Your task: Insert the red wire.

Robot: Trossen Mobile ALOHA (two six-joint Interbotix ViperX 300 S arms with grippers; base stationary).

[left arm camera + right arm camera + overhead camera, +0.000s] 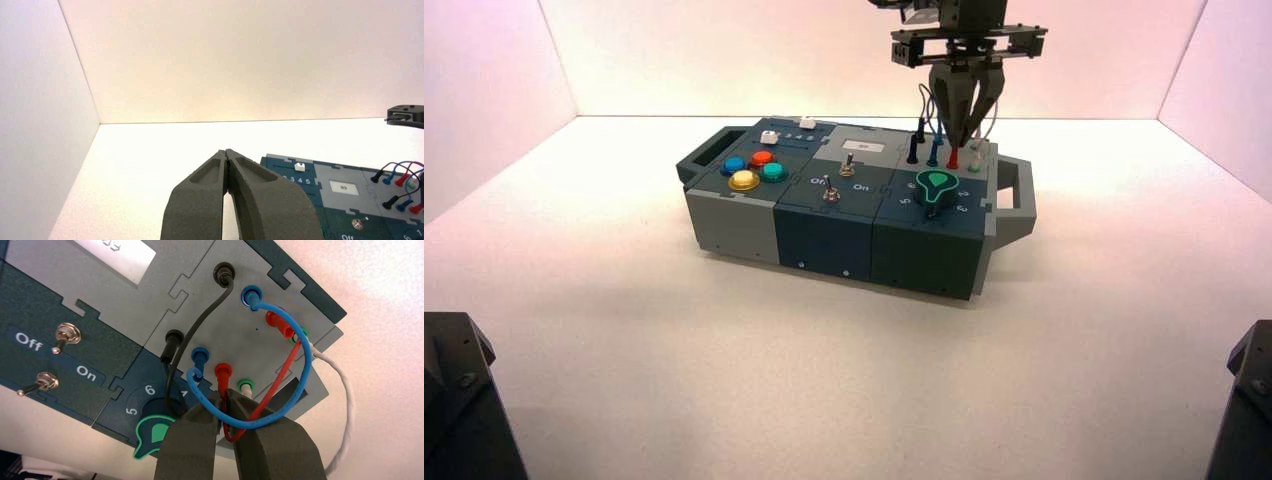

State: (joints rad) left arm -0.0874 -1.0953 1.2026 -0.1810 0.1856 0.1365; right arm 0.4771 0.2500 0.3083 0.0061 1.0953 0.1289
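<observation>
- Right wrist view: the right gripper [224, 394] is over the wire panel [250, 340] at the box's right end, its fingers closed on the red wire's near plug.
- That plug stands at the near red socket [223, 369]; the red wire [277, 382] loops to the far red socket [281, 323].
- Left gripper [226, 154]: idle, apart from the wires, fingers shut.

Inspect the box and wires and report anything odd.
The blue wire looks awkward: its loop crosses over the right end effector, which is at the red plug beside the green knob, so it might snag. Nothing looks spilled.
</observation>
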